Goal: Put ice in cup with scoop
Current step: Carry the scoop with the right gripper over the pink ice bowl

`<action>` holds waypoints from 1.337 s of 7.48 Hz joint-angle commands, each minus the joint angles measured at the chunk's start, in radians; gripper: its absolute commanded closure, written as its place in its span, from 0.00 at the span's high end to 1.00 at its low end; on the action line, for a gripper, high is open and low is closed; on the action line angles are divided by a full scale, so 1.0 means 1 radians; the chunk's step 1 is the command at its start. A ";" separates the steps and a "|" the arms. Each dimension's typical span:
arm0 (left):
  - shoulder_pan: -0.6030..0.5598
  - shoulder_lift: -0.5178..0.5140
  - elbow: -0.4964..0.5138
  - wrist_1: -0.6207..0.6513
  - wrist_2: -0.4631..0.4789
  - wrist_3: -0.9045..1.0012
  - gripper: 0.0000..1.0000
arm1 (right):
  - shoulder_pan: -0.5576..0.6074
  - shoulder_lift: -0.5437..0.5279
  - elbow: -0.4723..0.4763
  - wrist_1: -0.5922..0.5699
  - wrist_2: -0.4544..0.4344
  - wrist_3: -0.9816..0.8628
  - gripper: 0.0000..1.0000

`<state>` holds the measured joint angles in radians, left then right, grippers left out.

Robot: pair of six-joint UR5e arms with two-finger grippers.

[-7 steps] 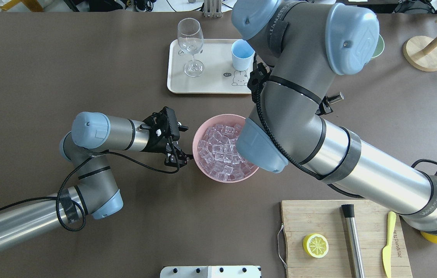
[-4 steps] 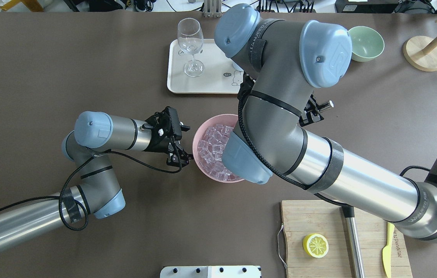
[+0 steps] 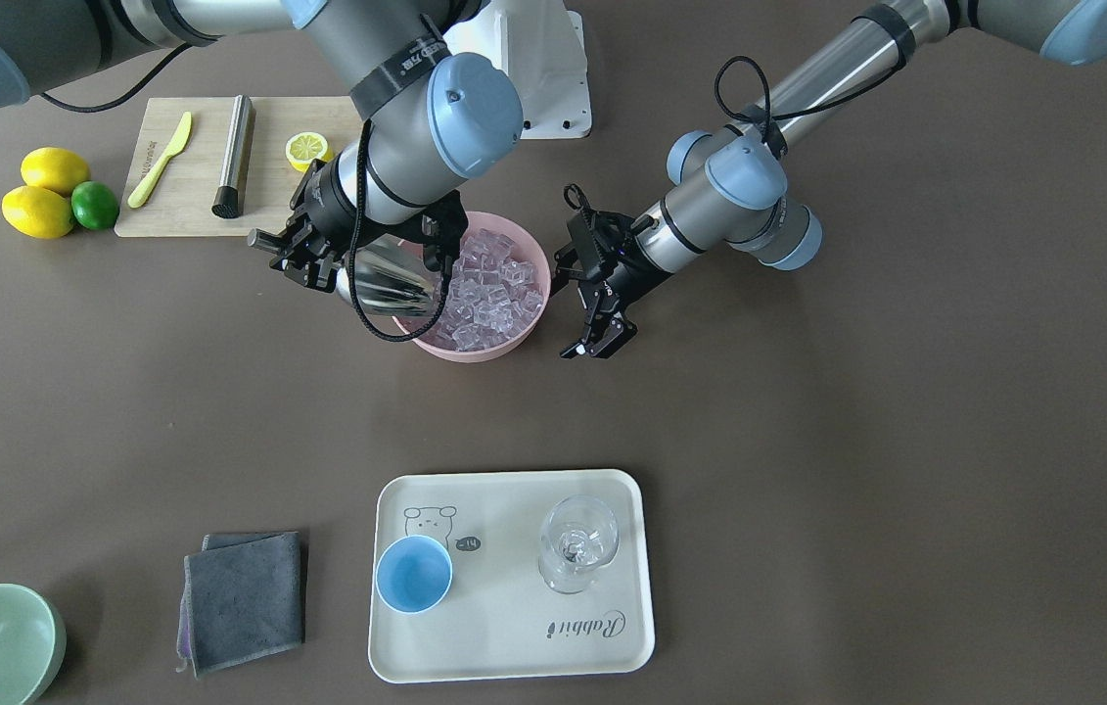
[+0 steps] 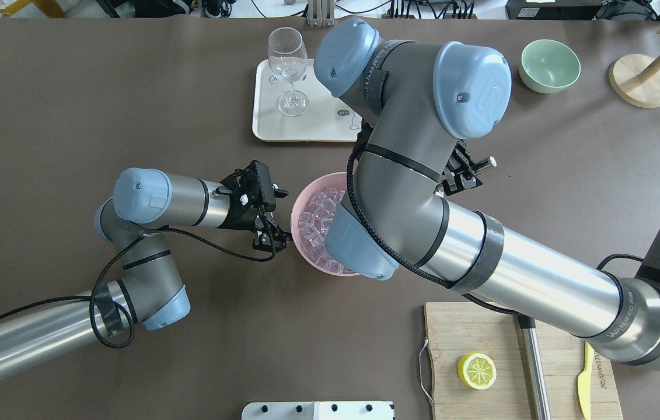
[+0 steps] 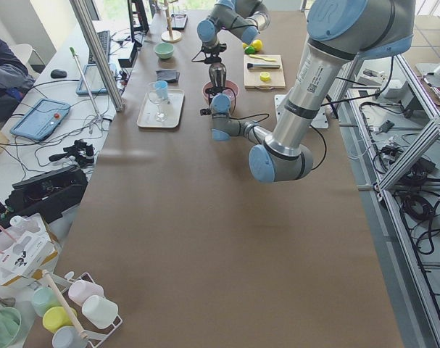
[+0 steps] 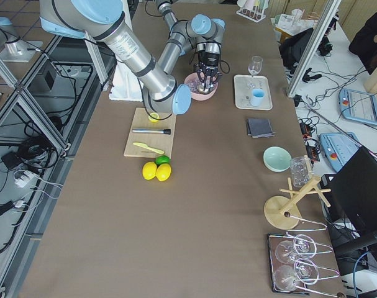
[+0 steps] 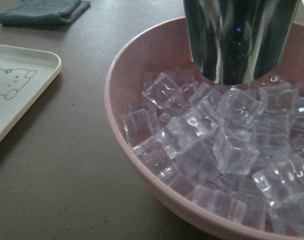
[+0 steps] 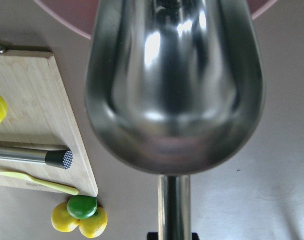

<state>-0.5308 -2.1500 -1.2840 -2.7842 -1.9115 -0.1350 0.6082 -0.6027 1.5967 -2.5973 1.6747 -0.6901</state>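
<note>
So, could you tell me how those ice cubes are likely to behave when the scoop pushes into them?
Heaped loosely in the pink bowl, the ice cubes will probably shift and tumble rather than hold still. Their glossy faces suggest they may slide off the polished steel scoop, so a few could spill over the rim.
</note>
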 commanded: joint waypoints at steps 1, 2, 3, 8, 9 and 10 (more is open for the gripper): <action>-0.001 0.002 0.000 -0.002 -0.001 0.002 0.98 | -0.025 0.012 -0.047 0.029 0.003 0.047 0.00; -0.001 0.002 0.000 -0.003 -0.001 0.002 0.98 | -0.042 0.014 -0.063 0.049 0.005 0.070 0.00; -0.001 0.004 0.000 -0.003 0.000 0.003 0.98 | -0.063 0.009 -0.079 0.078 0.007 0.093 0.00; -0.001 0.009 0.000 0.000 0.000 0.008 0.98 | -0.065 -0.129 0.082 0.235 0.014 0.217 0.00; -0.001 0.009 0.000 0.001 0.000 0.009 0.98 | -0.065 -0.172 0.147 0.238 0.014 0.256 0.00; -0.001 0.009 0.000 0.002 0.000 0.009 0.98 | -0.065 -0.198 0.170 0.278 0.014 0.267 0.00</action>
<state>-0.5323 -2.1416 -1.2839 -2.7835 -1.9116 -0.1269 0.5431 -0.7413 1.6958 -2.3670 1.6889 -0.4602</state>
